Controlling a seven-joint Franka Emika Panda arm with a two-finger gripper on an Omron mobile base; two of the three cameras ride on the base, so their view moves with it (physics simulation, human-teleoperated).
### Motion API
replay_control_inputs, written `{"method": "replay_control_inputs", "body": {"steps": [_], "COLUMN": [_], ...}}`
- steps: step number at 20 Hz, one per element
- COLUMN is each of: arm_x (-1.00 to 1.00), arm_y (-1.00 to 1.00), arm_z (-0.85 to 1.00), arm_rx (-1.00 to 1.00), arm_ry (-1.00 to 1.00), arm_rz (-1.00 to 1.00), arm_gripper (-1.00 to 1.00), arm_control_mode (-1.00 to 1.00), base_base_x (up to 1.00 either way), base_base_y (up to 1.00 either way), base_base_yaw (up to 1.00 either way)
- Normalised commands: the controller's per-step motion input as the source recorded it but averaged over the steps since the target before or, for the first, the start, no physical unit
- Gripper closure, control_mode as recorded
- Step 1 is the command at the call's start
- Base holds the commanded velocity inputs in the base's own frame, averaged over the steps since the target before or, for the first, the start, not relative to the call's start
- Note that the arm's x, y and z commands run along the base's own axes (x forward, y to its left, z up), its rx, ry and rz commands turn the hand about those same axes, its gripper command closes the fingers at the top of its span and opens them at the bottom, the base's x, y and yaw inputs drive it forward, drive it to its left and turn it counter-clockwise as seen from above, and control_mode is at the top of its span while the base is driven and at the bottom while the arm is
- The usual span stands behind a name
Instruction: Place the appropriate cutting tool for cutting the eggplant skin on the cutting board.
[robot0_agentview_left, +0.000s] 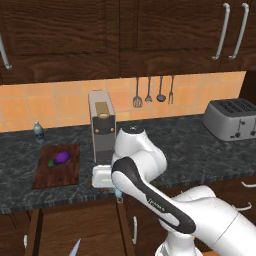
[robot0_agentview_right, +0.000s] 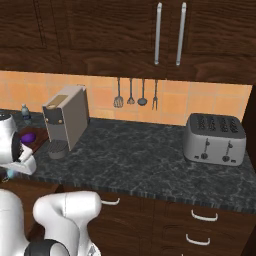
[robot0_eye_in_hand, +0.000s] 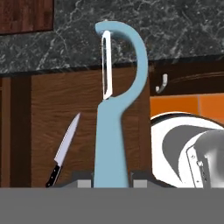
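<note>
No writing can be read anywhere. On the left of the dark speckled stone counter (robot0_agentview_left: 200, 155) lies the flat reddish-brown wooden cutting board (robot0_agentview_left: 57, 172), with the small glossy purple eggplant (robot0_agentview_left: 61, 158) on it. In the hand view, a black-handled silver knife (robot0_eye_in_hand: 63, 151) lies in the open wooden drawer (robot0_eye_in_hand: 52, 131). Right of it, the light blue peeler with a silver blade (robot0_eye_in_hand: 114, 109) stands clamped between the two-finger gripper (robot0_eye_in_hand: 113, 178). A grey coffee machine (robot0_agentview_left: 102, 125) and silver toaster (robot0_agentview_left: 231, 119) stand further right.
</note>
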Motion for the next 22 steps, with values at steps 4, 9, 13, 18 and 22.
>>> {"method": "replay_control_inputs", "body": {"steps": [4, 9, 13, 18, 22], "arm_x": [0.64, 0.53, 0.45, 0.62, 0.26], "arm_y": [0.14, 0.23, 0.46, 0.24, 0.36], "arm_z": [0.0, 0.0, 0.0, -0.02, -0.16], "arm_rx": [0.0, -0.01, -0.08, -0.02, -0.04], "arm_ry": [0.0, 0.0, 0.0, 0.0, 0.0], "arm_rz": [0.35, 0.38, 0.39, 0.36, 0.34], "arm_gripper": [1.0, 1.0, 1.0, 1.0, 1.0], "arm_control_mode": [-1.0, -1.0, -1.0, -1.0, -1.0], "base_base_x": [0.0, 0.0, 0.0, 0.0, 0.0], "base_base_y": [0.0, 0.0, 0.0, 0.0, 0.0], "base_base_yaw": [0.0, 0.0, 0.0, 0.0, 0.0]}}
